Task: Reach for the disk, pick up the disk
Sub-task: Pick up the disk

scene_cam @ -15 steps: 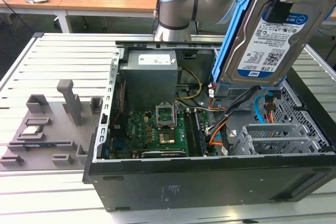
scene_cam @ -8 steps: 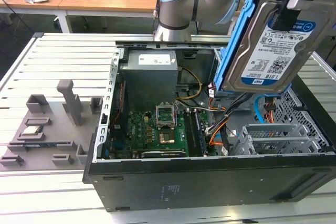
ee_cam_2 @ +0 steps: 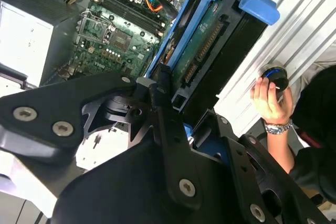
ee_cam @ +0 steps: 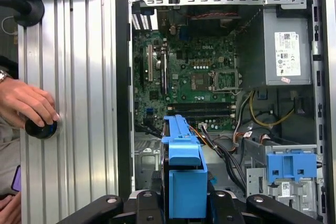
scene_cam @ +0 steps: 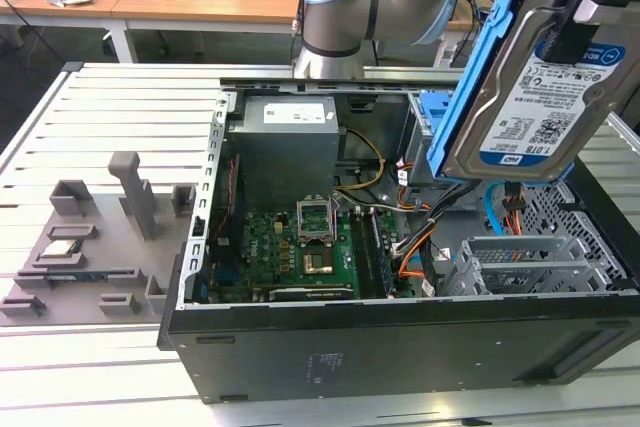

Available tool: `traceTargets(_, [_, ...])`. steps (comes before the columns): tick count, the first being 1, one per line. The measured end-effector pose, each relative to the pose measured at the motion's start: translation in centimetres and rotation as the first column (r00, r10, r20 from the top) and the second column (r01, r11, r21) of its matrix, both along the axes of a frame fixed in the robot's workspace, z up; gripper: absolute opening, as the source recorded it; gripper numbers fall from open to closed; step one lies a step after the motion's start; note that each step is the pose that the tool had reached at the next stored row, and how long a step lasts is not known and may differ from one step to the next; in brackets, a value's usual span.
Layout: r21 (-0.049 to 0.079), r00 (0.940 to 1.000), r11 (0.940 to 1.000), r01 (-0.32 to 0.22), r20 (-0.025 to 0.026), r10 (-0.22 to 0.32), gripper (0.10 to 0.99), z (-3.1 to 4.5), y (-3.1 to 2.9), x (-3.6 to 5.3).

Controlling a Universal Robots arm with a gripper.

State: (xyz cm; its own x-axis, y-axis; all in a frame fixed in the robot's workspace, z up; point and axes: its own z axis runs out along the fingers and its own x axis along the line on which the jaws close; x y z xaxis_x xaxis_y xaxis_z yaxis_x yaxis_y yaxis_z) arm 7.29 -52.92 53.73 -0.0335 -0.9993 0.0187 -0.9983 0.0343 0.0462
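The disk [scene_cam: 530, 87] hangs in the air above the open computer case [scene_cam: 400, 337], lifted well clear of the drive bay and tilted with its labelled face toward the exterior view – the pick-up looks done. The gripper [ee_cam_2: 173, 114] is closed on it: in the second wrist view the black jaws clamp the drive's broad flat faces, and in the first wrist view the blue carrier stands on edge between them, over the motherboard [ee_cam: 194, 77]. I judge the disk stiff, dense and fairly heavy for its size, with smooth metal that could slip – the plastic rails along the long sides give the surest hold, away from the bare circuit side. A person's hand [ee_cam: 29, 106] rests on a black knob on the ribbed tabletop [ee_cam: 73, 77] beside the case
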Motion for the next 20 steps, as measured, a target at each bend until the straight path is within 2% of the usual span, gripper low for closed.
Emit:
traceTargets(4, [-0.001,1.0000,1.0000,0.000,-0.0009,0.000,0.365,-0.28,0.00,1.05])
traceTargets(8, [-0.001,1.0000,1.0000,0.000,-0.0014,0.000,0.365,-0.52,0.00,1.68])
traceTargets(20, [-0.001,1.0000,1.0000,0.000,-0.0027,0.000,0.365,-1.38,0.00,2.80])
